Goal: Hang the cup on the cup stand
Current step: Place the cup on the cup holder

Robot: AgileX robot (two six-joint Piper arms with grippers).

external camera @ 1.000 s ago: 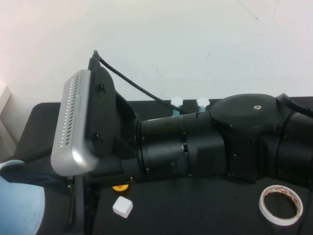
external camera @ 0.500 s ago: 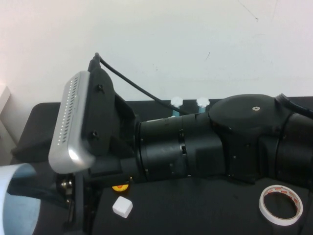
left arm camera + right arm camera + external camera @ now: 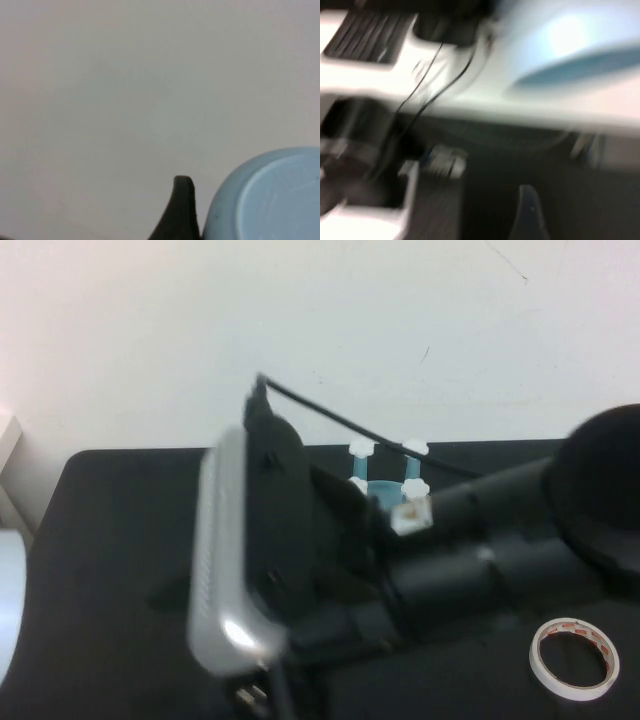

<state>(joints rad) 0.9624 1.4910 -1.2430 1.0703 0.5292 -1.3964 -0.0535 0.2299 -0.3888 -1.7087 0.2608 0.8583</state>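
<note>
Left fingers: in the left wrist view one dark fingertip (image 3: 182,210) stands at the bottom centre, right beside the cup (image 3: 265,197); the second finger is out of frame, so a grasp looks likely but I cannot tell how far the jaws stand apart.
Left gripper: not visible in the high view; it lies off the lower left edge.
Cup: light blue, its base fills the lower right of the left wrist view against a plain pale background; in the high view only a pale sliver (image 3: 8,600) shows at the left edge.
Right fingers: the right wrist view is smeared; one dark finger (image 3: 529,212) shows at bottom centre, and open or closed cannot be judged.
Right gripper: hidden in the high view under its own wrist camera housing (image 3: 228,560), centre left of the frame.
Change: half a second ago the right arm lay across the middle of the high view and covered most of the stand; now the arm has swung, its housing sits nearer the centre, and the cup has slid further off the left edge.
Cup stand: (image 3: 385,472) upper centre of the high view, four white caps now visible.
Meaning: the posts look free, but the cup is well apart from them; hanging is not yet begun.
</note>
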